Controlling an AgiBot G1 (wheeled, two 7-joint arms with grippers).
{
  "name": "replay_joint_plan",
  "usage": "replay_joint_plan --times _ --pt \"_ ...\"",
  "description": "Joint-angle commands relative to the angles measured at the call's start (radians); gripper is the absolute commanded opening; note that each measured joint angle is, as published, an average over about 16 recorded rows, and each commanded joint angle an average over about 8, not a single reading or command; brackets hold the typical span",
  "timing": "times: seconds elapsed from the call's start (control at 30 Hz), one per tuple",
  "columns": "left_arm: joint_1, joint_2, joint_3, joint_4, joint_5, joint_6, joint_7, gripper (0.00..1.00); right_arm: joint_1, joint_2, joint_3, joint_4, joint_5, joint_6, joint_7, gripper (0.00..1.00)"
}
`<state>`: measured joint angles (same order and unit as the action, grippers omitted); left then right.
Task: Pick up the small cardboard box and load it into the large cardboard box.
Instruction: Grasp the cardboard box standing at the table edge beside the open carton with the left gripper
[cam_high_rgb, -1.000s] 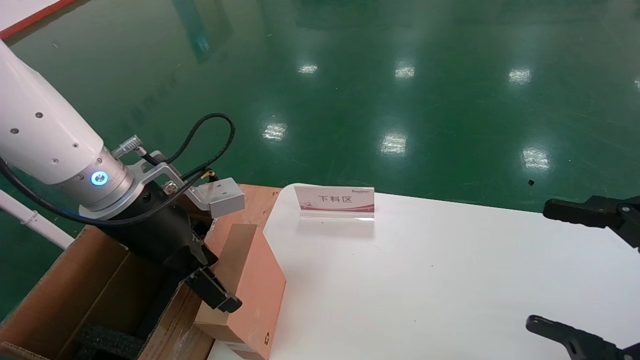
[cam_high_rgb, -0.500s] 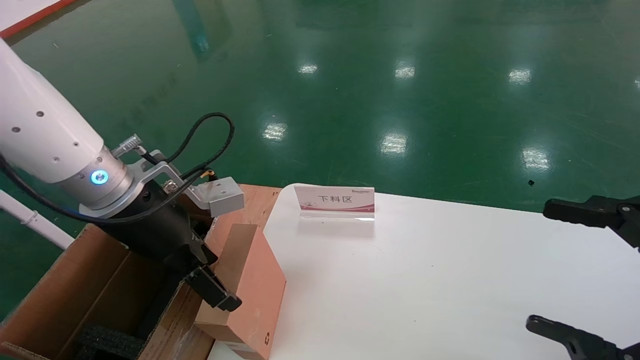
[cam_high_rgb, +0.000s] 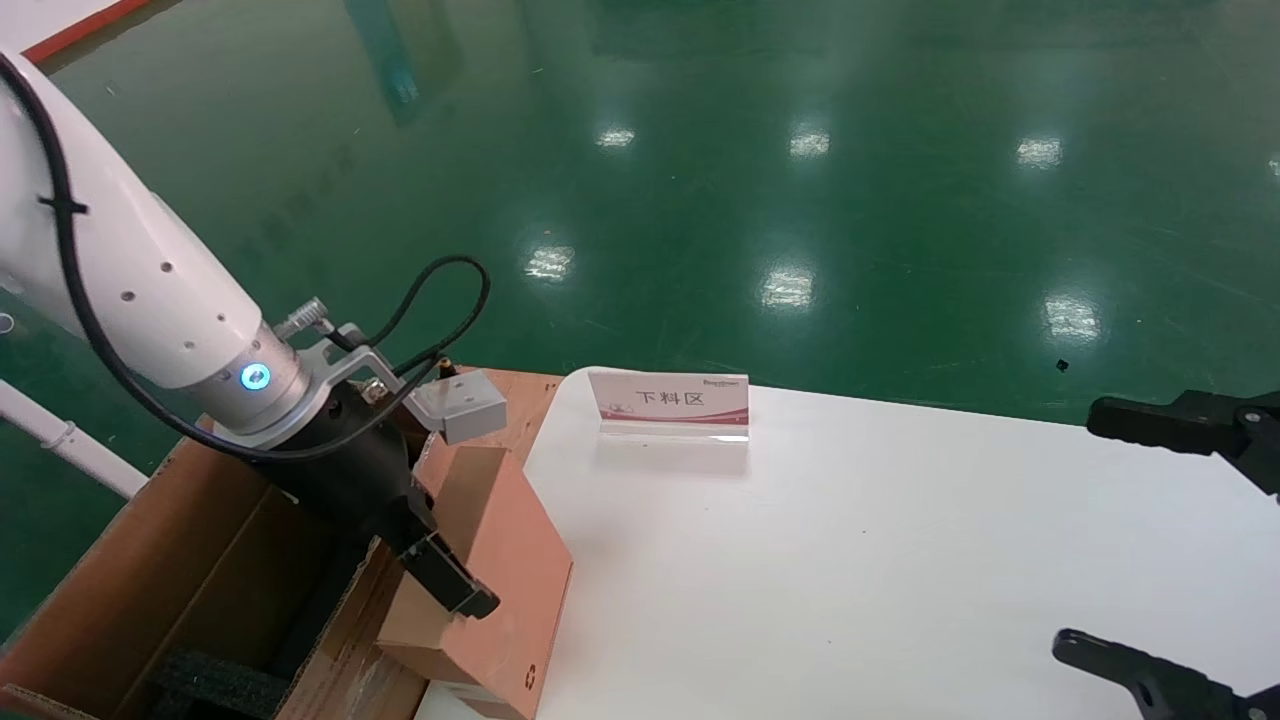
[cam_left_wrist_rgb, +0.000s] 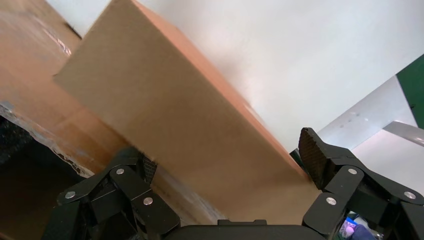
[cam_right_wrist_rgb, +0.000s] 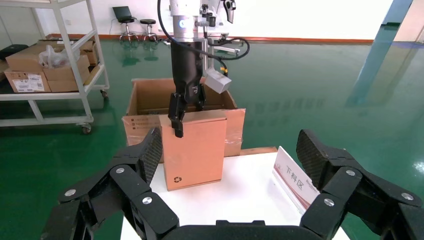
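Note:
The small cardboard box (cam_high_rgb: 515, 560), pinkish-brown with a recycling mark, stands tilted at the white table's left edge. It also shows in the left wrist view (cam_left_wrist_rgb: 165, 110) and the right wrist view (cam_right_wrist_rgb: 195, 145). My left gripper (cam_high_rgb: 445, 585) straddles its top, open, with one finger on the face towards the table and the other hidden behind it. The large cardboard box (cam_high_rgb: 200, 580) sits open just left of the table, with black foam (cam_high_rgb: 215, 685) inside. My right gripper (cam_high_rgb: 1078, 528) is open and empty at the table's right side.
A pink-and-white sign (cam_high_rgb: 670, 400) stands at the back of the white table (cam_high_rgb: 850, 560). The green floor lies beyond. In the right wrist view a white shelf cart (cam_right_wrist_rgb: 50, 60) with cartons stands far behind the large box (cam_right_wrist_rgb: 145, 95).
My left arm has shifted right and lower, and the small box has hardly moved, leaning towards the large box. The right arm has not moved.

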<state>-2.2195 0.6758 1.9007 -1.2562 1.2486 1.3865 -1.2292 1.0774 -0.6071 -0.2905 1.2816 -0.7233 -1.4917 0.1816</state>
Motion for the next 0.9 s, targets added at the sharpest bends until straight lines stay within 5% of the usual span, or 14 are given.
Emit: replay_joint_plan --times 0.03,0.27,0.37,0.53,0.63,0.9 --pt "0.014 0.005 0.005 0.017 0.005 -0.006 0.011 1.00 0.000 0.000 0.000 0.000 0.000 0.000 0.000 1.00" --pt "0.032 0.008 0.007 0.047 0.002 -0.008 0.036 1.00 0.000 0.000 0.000 0.000 0.000 0.000 0.000 1.00" --pt "0.035 0.006 0.006 0.050 -0.002 -0.008 0.038 0.62 0.000 0.000 0.000 0.000 0.001 0.000 0.000 0.97" --pt "0.034 0.007 0.006 0.048 -0.001 -0.007 0.036 0.00 0.000 0.000 0.000 0.000 0.001 0.000 0.000 0.38" --pt "0.032 0.007 0.006 0.046 -0.001 -0.007 0.035 0.00 0.000 0.000 0.000 0.000 0.001 0.000 0.000 0.03" --pt "0.029 0.008 0.007 0.043 0.002 -0.006 0.033 0.00 0.000 0.000 0.000 0.000 0.001 0.000 0.000 0.00"
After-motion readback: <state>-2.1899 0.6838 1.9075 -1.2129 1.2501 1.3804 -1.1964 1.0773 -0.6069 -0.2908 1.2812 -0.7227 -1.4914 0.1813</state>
